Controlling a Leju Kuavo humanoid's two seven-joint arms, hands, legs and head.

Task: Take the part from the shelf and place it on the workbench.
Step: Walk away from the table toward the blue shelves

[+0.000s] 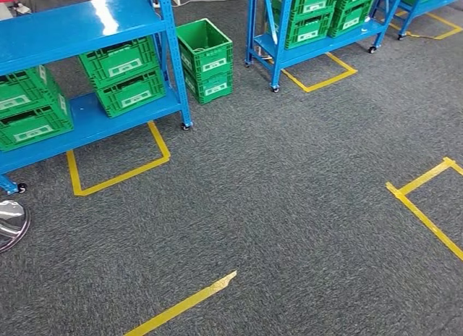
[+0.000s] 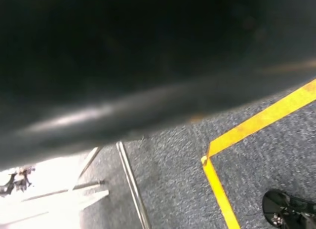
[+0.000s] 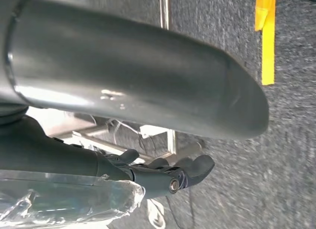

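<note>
From where I stand, the robot is looking down at grey carpet (image 1: 283, 206) marked with yellow tape (image 1: 183, 304). A blue shelf (image 1: 82, 24) with green crates (image 1: 123, 75) sits at the upper left of the frame, and a second rack (image 1: 306, 46) is at the top centre. No bench appears, so the placing looks still to be done. In the right wrist view, the right hand (image 3: 168, 175) has its dark fingers (image 3: 197, 166) lying just beside a crinkled clear plastic wrapping (image 3: 70, 199). That may be the bagged part, but I cannot tell whether the hand is actually holding it. The left wrist view is mostly dark blur, so the left hand's state is unclear too. My guess is the robot is between shelf and bench.
</note>
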